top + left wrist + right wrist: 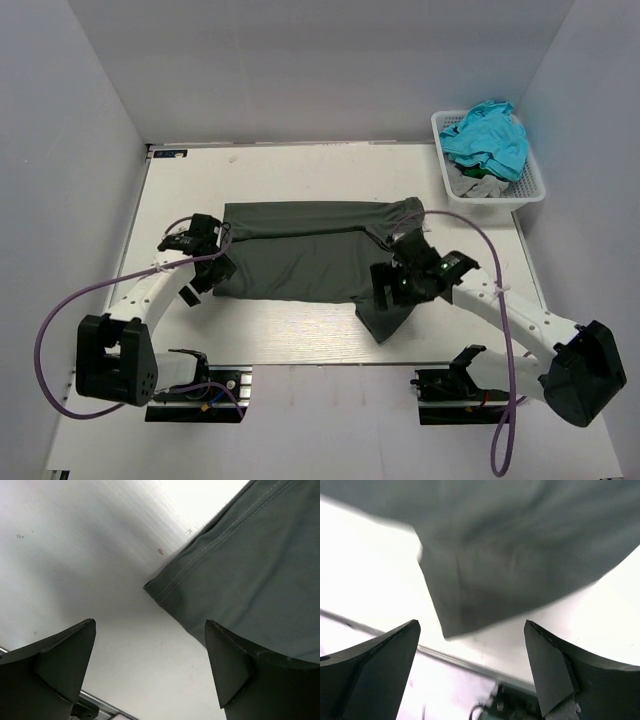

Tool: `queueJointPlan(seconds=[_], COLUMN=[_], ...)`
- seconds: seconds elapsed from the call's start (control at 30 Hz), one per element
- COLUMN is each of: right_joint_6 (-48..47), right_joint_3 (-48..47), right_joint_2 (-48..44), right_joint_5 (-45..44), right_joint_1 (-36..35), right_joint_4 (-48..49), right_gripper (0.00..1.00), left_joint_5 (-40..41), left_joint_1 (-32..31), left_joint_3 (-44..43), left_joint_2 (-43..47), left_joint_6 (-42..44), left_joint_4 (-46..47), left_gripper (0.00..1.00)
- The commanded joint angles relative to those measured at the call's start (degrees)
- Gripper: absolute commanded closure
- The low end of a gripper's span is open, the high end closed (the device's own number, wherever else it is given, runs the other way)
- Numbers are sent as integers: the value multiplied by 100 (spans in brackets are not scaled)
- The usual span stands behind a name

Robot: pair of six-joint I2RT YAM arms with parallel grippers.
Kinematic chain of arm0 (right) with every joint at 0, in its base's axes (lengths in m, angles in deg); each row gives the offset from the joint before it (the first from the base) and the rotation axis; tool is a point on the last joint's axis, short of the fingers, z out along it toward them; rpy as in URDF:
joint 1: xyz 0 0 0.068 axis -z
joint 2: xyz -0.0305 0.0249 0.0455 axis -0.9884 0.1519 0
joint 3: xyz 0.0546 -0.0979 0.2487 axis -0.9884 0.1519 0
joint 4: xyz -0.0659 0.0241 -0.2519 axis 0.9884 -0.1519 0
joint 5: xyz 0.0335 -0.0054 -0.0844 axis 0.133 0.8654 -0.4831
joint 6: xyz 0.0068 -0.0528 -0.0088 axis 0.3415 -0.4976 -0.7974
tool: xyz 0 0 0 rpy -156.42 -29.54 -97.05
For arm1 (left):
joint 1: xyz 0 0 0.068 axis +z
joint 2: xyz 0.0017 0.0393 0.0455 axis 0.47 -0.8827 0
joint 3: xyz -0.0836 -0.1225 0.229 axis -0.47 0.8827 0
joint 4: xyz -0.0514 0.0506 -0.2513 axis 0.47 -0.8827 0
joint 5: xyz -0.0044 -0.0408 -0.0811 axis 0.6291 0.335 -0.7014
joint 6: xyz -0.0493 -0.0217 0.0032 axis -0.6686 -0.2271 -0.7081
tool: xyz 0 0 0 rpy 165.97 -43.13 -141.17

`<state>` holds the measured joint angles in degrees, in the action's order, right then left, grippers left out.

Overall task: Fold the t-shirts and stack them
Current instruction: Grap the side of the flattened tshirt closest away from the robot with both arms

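Observation:
A dark charcoal-grey t-shirt (300, 262) lies on the white table, partly folded, with a sleeve flap (385, 318) sticking out toward the near right. My left gripper (203, 273) is open and empty at the shirt's left edge; the left wrist view shows the shirt's stitched hem corner (165, 592) just ahead of its fingers. My right gripper (385, 290) is open and empty over the shirt's near right part; the right wrist view shows the sleeve flap (510, 570) below it. A turquoise shirt (488, 135) and a pale grey one (478, 185) lie in the basket.
A white lattice basket (535, 180) stands at the far right corner of the table. The table (300, 325) has a metal rail along its near edge (465, 662). Purple cables loop beside both arms. White walls enclose the table.

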<state>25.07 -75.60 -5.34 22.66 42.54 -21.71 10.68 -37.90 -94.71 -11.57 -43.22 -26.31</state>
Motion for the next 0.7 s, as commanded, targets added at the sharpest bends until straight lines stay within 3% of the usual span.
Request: queueJointPlan(seconds=[0.0, 0.2, 0.27, 0.37, 0.47, 0.67], right_joint_6=[597, 1107, 1195, 1318, 1327, 1529], right_joint_3=[400, 691, 709, 946, 1043, 1122], right_joint_2=[83, 338, 383, 418, 602, 831], right_joint_5=[94, -213, -239, -396, -389, -363], right_joint_1=[-469, -962, -1015, -1059, -1111, -1156], right_joint_4=[-476, 235, 298, 518, 790, 844], right_gripper=[10, 10, 10, 11, 12, 32], left_joint_5=[116, 116, 116, 116, 116, 63], left_joint_1=[2, 2, 2, 2, 2, 2], left_joint_3=[23, 356, 497, 637, 779, 946], left_joint_2=[28, -219, -219, -219, -219, -219], left_joint_6=[-379, -441, -441, -441, -441, -389], left_joint_4=[270, 884, 1095, 1447, 1641, 1948], left_gripper=[0, 8, 13, 31, 35, 50])
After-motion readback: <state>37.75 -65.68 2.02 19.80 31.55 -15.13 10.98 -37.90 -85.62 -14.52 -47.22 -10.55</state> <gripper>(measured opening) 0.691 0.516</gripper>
